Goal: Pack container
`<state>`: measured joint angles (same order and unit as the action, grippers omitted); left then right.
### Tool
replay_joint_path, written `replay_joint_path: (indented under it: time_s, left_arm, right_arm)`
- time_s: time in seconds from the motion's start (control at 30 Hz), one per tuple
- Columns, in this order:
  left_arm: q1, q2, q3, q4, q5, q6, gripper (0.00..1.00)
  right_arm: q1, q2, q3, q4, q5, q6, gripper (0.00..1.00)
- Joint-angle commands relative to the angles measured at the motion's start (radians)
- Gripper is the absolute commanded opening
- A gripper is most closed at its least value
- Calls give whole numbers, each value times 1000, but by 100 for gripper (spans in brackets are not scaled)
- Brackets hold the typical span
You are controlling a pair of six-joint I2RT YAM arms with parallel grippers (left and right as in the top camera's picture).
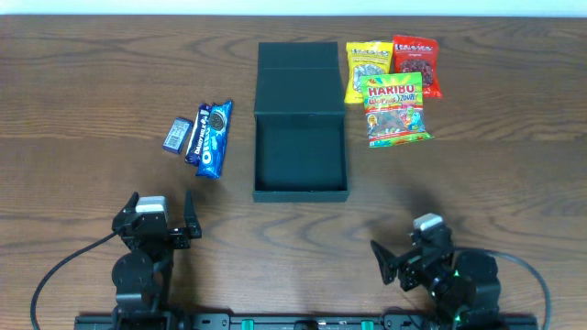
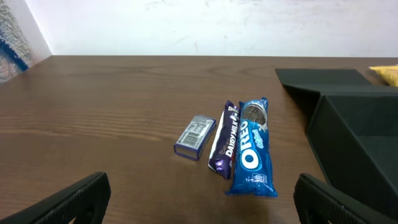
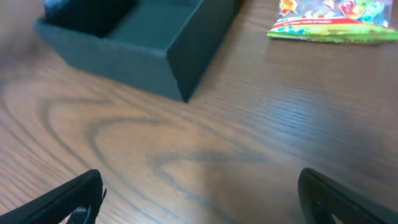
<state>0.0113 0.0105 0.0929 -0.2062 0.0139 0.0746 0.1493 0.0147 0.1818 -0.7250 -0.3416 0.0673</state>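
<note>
The dark teal-black container sits open at the table's middle, its flap lid laid back behind it; its inside is empty. It also shows in the left wrist view and the right wrist view. Left of it lie a blue Oreo pack, a purple Dairy Milk bar and a small blue packet. Right of the lid lie a yellow Haribo bag, a red bag and a green Haribo bag. My left gripper and right gripper are both open and empty near the front edge.
The dark wood table carries everything. A white wall rises behind its far edge. Black cables run from both arm bases along the front edge.
</note>
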Motion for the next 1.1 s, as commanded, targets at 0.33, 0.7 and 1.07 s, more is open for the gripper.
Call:
replay_joint_path:
  time_s: [0.33,0.7,1.07]
  left_arm:
    - [3,-7,-29,-10,-21,-8,95]
    - [3,-7,-29,-10,-21,-8,95]
    - [3,-7,-29,-10,-21,-8,95]
  right_arm:
    - [9,-9,-7,71,-7,580,99]
    - [9,4,-7,383,-30,638,93]
    - [8,394,94,570,56,513,90]
